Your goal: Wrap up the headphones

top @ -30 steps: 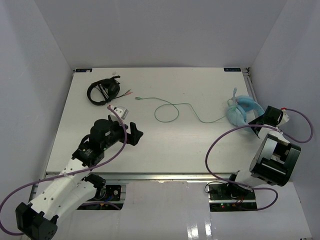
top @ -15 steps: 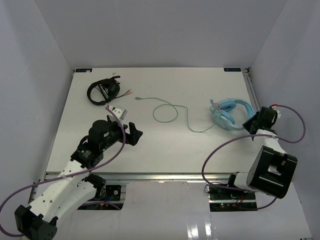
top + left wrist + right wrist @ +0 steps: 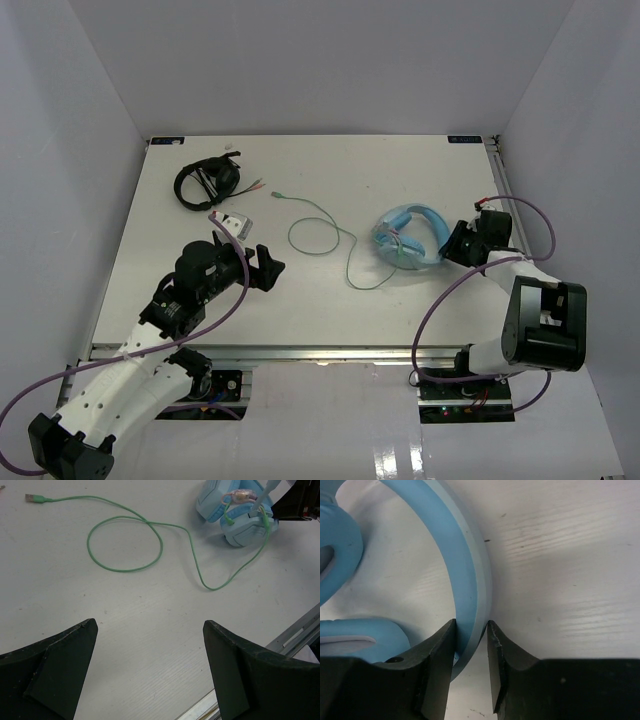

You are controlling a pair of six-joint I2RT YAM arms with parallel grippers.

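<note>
- Light blue headphones (image 3: 410,235) lie on the white table (image 3: 400,170), right of centre in the top view and towards the upper right corner of the left wrist view (image 3: 240,510).
- The ear cups lie close together on the left side of the headphones in the top view, and the headband (image 3: 465,580) arches to the right.
- The right gripper (image 3: 450,243) sits at the right end of that arch. In its wrist view (image 3: 470,630) the two black fingers are nearly closed and pinch the headband, one pressed on each side of it.
- A pale green cable (image 3: 148,523) runs from the ear cups across the table towards the left of the frame. It dips in a bend, then forms one loose loop lying flat.
- The cable ends in a USB plug (image 3: 277,197) at upper centre left, apart from the loop.
- The left gripper (image 3: 265,265) is at lower left of the top view. Its fingers are spread wide (image 3: 149,624) and hold nothing; bare table shows between them, with the cable loop well beyond the tips.
- Black headphones (image 3: 205,184) lie in the upper left part of the table, well apart from the blue pair.
- The small grey piece just below them is part of the left arm.
</note>
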